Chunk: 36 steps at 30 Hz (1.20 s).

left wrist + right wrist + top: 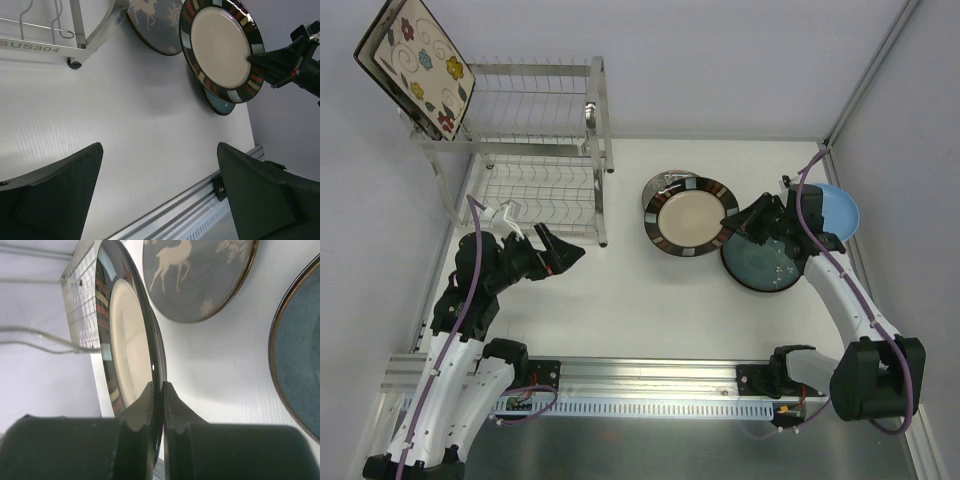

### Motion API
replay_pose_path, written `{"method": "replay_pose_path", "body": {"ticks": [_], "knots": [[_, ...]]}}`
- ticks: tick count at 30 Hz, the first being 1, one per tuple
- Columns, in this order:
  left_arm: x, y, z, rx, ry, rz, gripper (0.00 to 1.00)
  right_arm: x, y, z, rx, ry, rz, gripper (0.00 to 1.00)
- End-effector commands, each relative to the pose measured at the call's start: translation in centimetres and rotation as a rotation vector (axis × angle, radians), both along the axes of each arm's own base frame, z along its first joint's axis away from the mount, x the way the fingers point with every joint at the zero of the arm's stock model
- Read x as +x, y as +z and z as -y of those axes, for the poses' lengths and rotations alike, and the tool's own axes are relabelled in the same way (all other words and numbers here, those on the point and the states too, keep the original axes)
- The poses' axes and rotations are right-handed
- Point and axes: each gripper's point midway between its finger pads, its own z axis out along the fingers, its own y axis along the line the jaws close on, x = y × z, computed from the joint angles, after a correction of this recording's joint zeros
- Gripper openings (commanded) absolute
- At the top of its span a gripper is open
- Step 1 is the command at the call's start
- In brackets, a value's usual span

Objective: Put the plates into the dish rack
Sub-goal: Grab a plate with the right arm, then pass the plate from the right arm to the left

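My right end effector point(161, 395) is pressed together on the rim of the round dark-rimmed cream plate point(688, 215), with one finger on each face of the edge, on the side nearest my right arm. The rim is the only part of a flat plate that offers a hold, so I pinch it there. In the right wrist view the plate shows almost edge-on, so I judge it tipped up and partly lifted. In the top view it overlaps the grey deer plate point(663, 184) on the far side and the dark teal plate point(765, 265) on the near right. The light blue plate point(838, 210) lies behind my right wrist, close to the side wall.

My left end effector point(558, 256) is spread wide with nothing in it. It hovers just beside the near right corner of the dish rack point(535, 120) and faces the held plate. The rack stands far to the left, so I judge my left arm is posted there to receive the plate.

A square floral plate point(415, 65) leans at the far left end of the upper tier, and the wire slots to its right look free. Between the rack's corner post and the pile of plates lies a stretch of bare surface point(650, 310), which is my room for carrying. The edges to mind are that post, the rim of the teal plate under my right wrist, and the rail point(650, 375) along the near side
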Motion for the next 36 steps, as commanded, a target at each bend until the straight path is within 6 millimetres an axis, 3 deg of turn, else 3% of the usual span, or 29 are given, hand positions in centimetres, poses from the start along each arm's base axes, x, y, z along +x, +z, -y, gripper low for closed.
{"method": "replay_pose_path", "body": {"ticks": [1, 6, 16, 21, 26, 36], "knots": [[-0.4, 2.3, 1.5, -0.084, -0.063, 0.008, 0.99, -1.9, 6.3, -2.0, 0.091, 0.153, 0.216, 0.00], [-0.2, 2.7, 2.4, -0.122, -0.090, 0.004, 0.99, -4.4, 6.3, -3.4, 0.092, 0.240, 0.257, 0.00], [0.0, 2.8, 5.5, -0.129, -0.161, 0.029, 0.99, -7.9, 8.8, -7.8, 0.164, 0.447, 0.383, 0.00], [0.2, 2.2, 6.8, -0.111, -0.156, 0.020, 0.99, -8.5, 10.8, -9.7, 0.228, 0.513, 0.454, 0.01], [1.0, 1.9, 6.8, -0.126, -0.099, 0.028, 0.99, -8.5, 12.7, -10.9, 0.263, 0.563, 0.502, 0.01], [1.7, 2.2, 7.6, -0.173, -0.099, 0.038, 0.87, -8.2, 14.0, -11.6, 0.310, 0.590, 0.532, 0.01]]}}
